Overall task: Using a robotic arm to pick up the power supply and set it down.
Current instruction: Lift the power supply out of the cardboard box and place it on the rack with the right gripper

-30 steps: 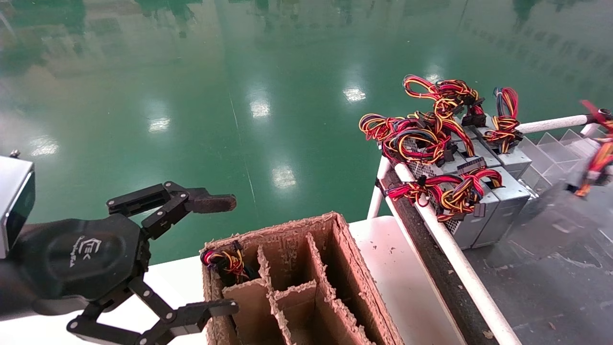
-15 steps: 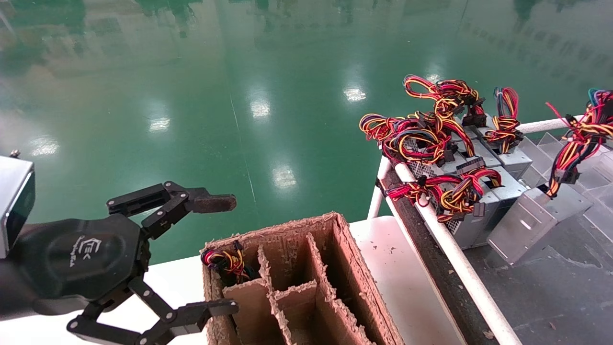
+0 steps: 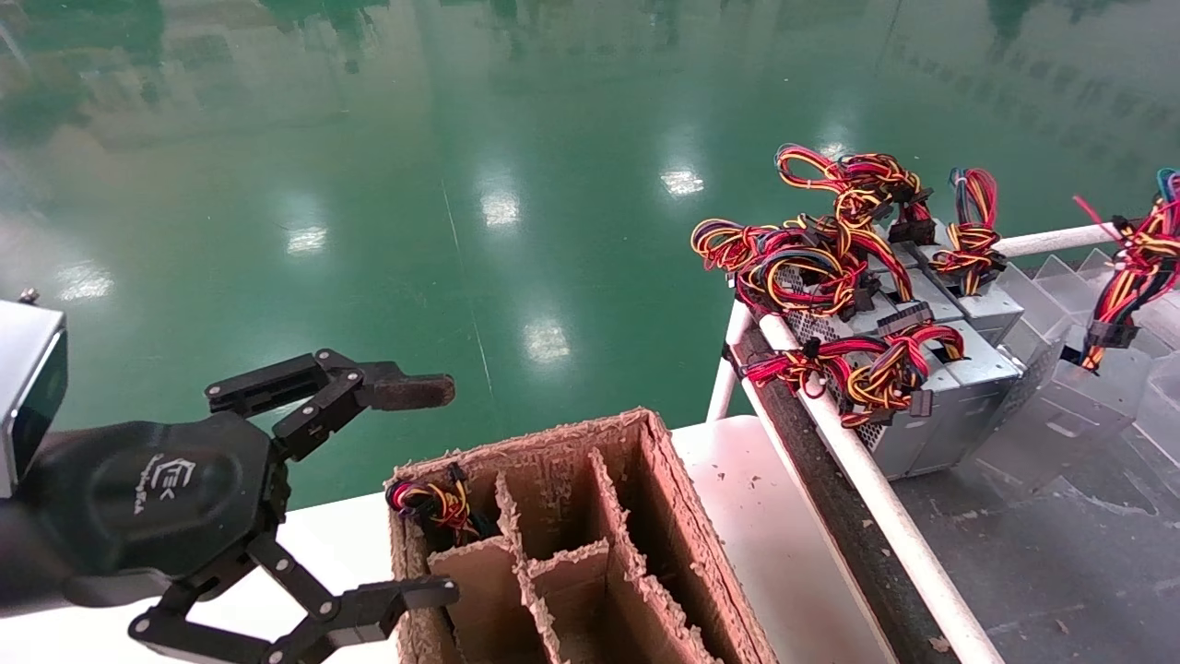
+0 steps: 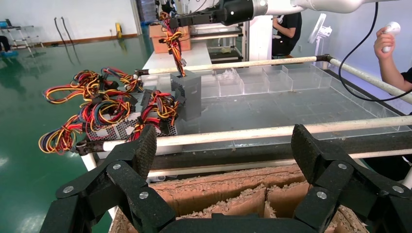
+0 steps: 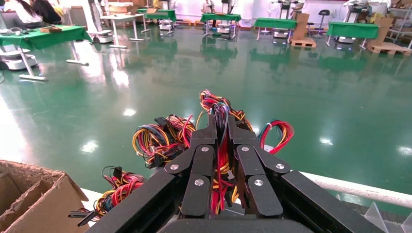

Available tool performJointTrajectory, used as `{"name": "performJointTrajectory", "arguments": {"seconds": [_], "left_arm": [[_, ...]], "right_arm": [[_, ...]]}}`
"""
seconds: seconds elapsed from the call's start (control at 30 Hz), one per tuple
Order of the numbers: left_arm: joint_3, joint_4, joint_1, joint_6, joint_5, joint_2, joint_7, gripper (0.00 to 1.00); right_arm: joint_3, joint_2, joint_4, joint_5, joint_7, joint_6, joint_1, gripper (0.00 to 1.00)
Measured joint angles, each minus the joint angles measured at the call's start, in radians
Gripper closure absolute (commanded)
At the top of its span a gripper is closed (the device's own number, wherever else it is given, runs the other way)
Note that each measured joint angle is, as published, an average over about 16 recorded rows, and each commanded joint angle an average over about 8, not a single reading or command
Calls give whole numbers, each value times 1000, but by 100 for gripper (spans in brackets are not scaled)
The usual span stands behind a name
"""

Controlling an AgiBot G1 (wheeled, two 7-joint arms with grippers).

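My right gripper [image 5: 219, 120] is shut on the red, yellow and black wire bundle [image 5: 218, 160] of one power supply. In the left wrist view the right gripper [image 4: 194, 19] holds those wires above the grey power supply [image 4: 188, 92], which hangs at the end of the row. In the head view this power supply [image 3: 1060, 406] is blurred at the far right, its wires [image 3: 1136, 267] rising to the frame edge. I cannot tell whether it touches the tray. My left gripper [image 3: 438, 491] stands open and empty beside the cardboard box; in its own view the left gripper [image 4: 224, 148] frames that box.
Several other power supplies [image 3: 908, 341] with tangled wires stand in a row on the dark tray [image 3: 1088, 572], behind a white pipe rail [image 3: 876, 493]. A divided cardboard box [image 3: 645, 461] holds wires in one cell [image 3: 429, 503]. Clear plastic dividers [image 3: 1060, 281] line the tray's back.
The held power supply has swung a little to the right from where it leaned against the row half a second ago. The left arm has not moved.
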Motion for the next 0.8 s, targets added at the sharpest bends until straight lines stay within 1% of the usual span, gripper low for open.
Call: {"name": "performJointTrajectory", "arguments": {"seconds": [0.27,0.67,0.8], "left_arm": [[0,0,0,0,0,0,0,0],[1,0,0,0,0,0,0,0],[1,0,0,0,0,0,0,0]], "right_arm": [[-16,-27,-25,-21,-10,21,29,100],[-45,-84,-67,-68,-24,112,86,100],[-55,-99,-74,-82,-27,128,103,100]]}}
